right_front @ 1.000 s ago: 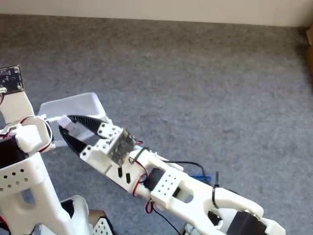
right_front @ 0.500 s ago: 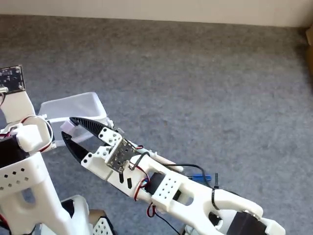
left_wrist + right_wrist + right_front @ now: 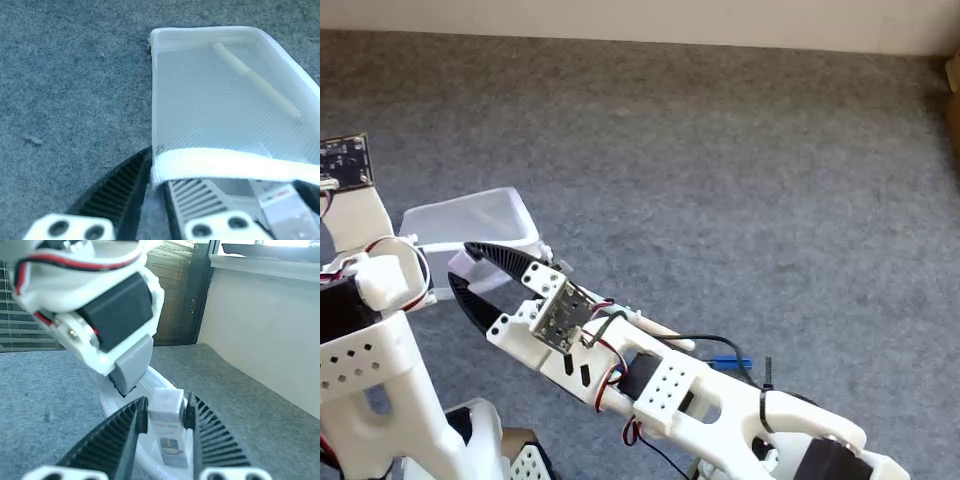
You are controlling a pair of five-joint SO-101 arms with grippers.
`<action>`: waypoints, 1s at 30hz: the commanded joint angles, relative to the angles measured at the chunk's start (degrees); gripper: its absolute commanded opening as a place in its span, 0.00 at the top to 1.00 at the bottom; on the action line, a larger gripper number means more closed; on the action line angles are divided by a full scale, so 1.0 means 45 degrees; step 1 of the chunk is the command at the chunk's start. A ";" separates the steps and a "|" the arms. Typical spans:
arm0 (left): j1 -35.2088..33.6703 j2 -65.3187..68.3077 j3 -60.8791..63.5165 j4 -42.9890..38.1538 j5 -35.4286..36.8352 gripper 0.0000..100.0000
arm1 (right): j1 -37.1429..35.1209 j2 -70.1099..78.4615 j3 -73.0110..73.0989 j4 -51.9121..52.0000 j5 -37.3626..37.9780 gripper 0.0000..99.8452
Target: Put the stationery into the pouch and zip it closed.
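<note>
Pouch [image 3: 480, 215] is held up far left over the grey carpet [image 3: 740, 160], a pen [image 3: 255, 80] showing inside. Left claw [image 3: 150, 197] is pinching its rim, nearly closed. Right claw [image 3: 462, 267] is loosening around an eraser [image 3: 167, 412] at the mouth, with the left arm's wrist [image 3: 100, 305] crowding in front. Something blue [image 3: 730, 363] is peeking from under the right arm.

The right gripper [image 3: 462, 266], loosening around the eraser [image 3: 166, 410], has moved slightly down, and its wrist has rolled a little.

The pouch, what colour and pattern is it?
Translucent white pouch with fine mesh weave; left wrist view shows it best.
</note>
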 commanded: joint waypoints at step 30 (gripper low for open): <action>-0.0147 0.0029 0.0322 -0.0860 0.0098 0.99 | -0.0029 0.0088 -0.0049 0.0518 -0.0586 0.72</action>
